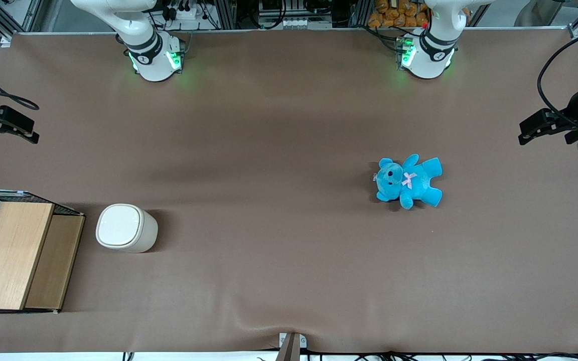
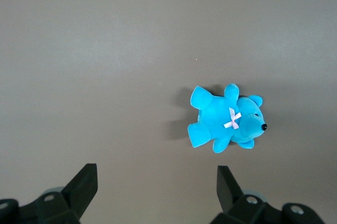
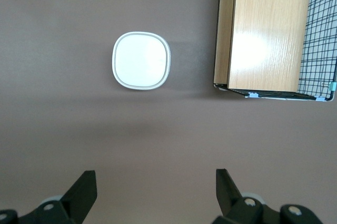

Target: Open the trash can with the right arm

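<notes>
The trash can (image 1: 121, 226) is a small cream-white bin standing on the brown table, beside a wooden box. Its flat lid lies level and shut. The right wrist view looks straight down on that lid (image 3: 141, 60). My right gripper (image 1: 28, 131) hangs at the working arm's end of the table, farther from the front camera than the trash can and well apart from it. In the right wrist view the gripper (image 3: 155, 179) is open and empty, with only bare table between its fingers.
A wooden box (image 1: 10, 255) with a wire-mesh side stands beside the trash can, at the table's edge; it also shows in the right wrist view (image 3: 268, 29). A blue teddy (image 1: 408, 181) lies toward the parked arm's end and shows in the left wrist view (image 2: 226, 121).
</notes>
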`<action>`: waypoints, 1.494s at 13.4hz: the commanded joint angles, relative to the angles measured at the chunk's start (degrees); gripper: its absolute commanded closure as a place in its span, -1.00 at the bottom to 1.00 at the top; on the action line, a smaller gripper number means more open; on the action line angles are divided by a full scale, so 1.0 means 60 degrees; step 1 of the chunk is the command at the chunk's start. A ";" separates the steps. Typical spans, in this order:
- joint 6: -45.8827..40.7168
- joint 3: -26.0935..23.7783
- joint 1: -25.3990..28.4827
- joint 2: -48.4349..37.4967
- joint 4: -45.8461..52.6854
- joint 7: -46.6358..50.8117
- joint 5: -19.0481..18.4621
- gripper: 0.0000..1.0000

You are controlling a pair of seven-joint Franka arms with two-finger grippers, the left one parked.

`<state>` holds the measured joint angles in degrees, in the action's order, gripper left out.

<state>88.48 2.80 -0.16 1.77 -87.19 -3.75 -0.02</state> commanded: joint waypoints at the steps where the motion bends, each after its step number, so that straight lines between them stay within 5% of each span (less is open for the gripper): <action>1: -0.0187 0.0003 -0.0002 0.0145 0.0133 0.0024 0.0149 -1.00; 13: 0.0939 -0.0012 0.0261 0.1344 0.0279 0.0024 0.0208 -1.00; 15: 0.1451 -0.0012 0.0232 0.1710 0.0279 0.0024 0.0616 -1.00; 20: 0.2287 0.0003 0.0496 0.2896 0.0513 0.0024 0.0633 -0.28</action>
<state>101.34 2.54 2.12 15.51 -86.72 -3.74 3.24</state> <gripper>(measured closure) 0.260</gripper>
